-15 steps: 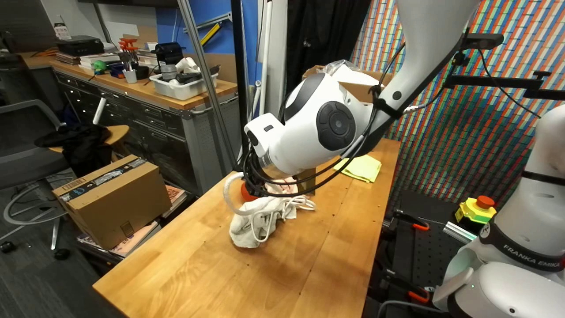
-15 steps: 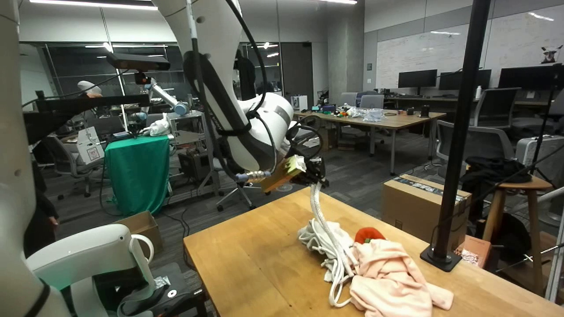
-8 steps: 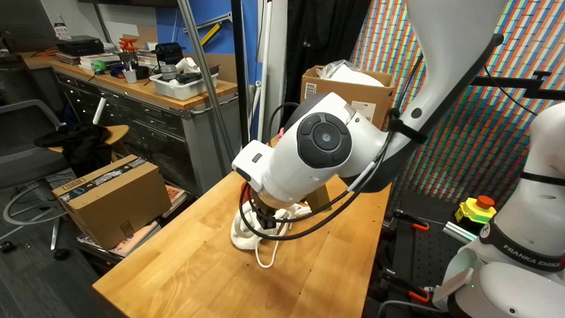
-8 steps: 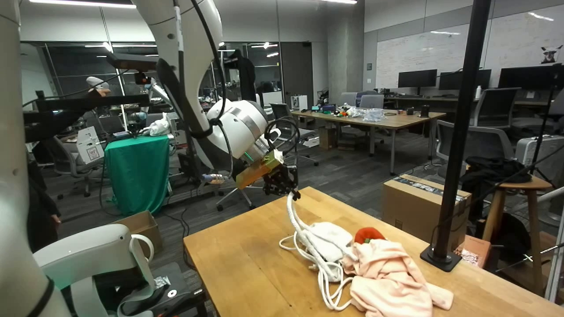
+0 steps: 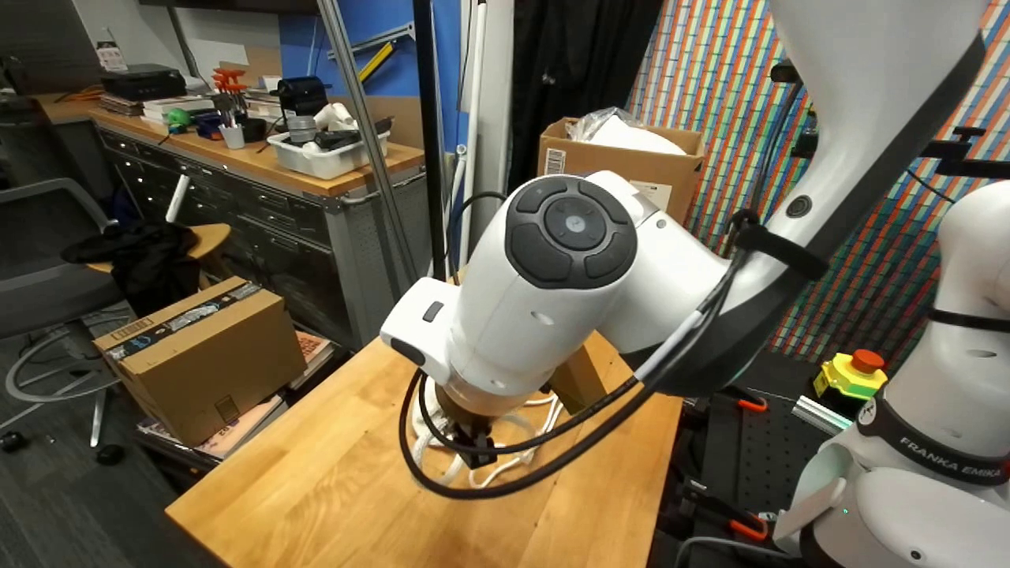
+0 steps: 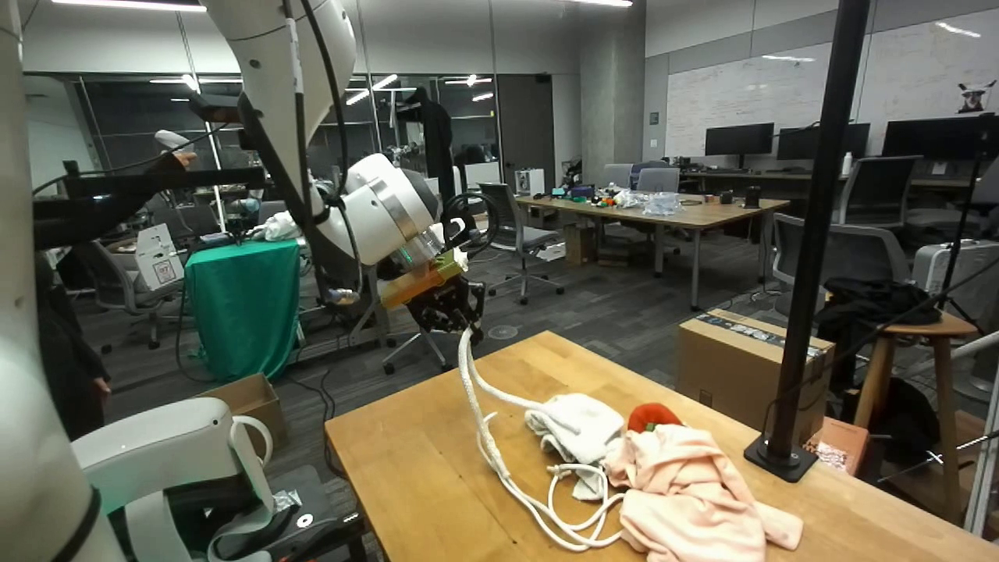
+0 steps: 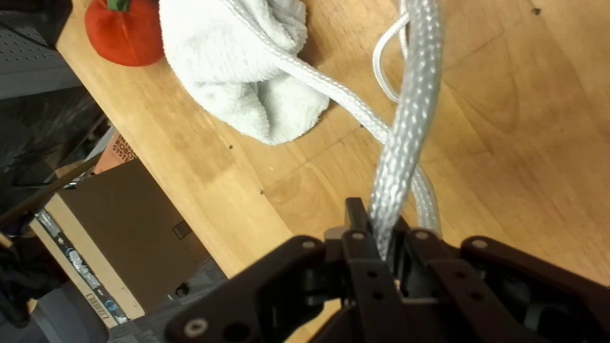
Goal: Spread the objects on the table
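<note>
My gripper (image 6: 472, 332) is shut on a thick white rope (image 6: 493, 455) and holds it above the wooden table (image 6: 421, 437). In the wrist view the rope (image 7: 413, 95) runs up from between the fingertips (image 7: 379, 221). The rope loops down onto the table and across a crumpled white cloth (image 6: 581, 429), also in the wrist view (image 7: 238, 71). A peach-coloured cloth (image 6: 695, 499) lies beside it. A red stuffed vegetable (image 6: 654, 416) with a green stem sits behind, also in the wrist view (image 7: 125, 35). In an exterior view the arm hides most objects.
A black pole (image 6: 812, 234) stands on a base plate at the table edge. A cardboard box (image 5: 205, 363) sits off the table's side. Another cardboard box (image 5: 671, 166) stands behind the arm. An emergency stop (image 5: 852, 375) is near the robot base.
My gripper has moved away from the cloths, leftward in an exterior view, drawing the rope with it. The bunched rope has stretched into a long loop, uncovering more of the white cloth.
</note>
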Controlling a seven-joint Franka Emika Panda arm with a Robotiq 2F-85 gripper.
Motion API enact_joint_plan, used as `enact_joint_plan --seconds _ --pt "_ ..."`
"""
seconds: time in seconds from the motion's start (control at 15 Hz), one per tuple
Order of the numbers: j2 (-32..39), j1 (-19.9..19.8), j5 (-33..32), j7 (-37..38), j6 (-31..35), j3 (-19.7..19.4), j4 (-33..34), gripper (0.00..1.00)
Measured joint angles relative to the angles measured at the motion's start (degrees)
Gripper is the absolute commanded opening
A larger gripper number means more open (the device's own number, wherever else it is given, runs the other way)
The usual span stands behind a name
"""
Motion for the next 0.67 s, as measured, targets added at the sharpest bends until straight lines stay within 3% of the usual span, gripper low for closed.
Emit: enact_joint_plan --seconds 0.33,0.67 --pt "-0.28 3.25 7.36 -6.47 -2.33 0.58 0.34 0.04" --pt "1.67 4.65 7.6 -6.8 -3.97 0.31 0.86 0.04"
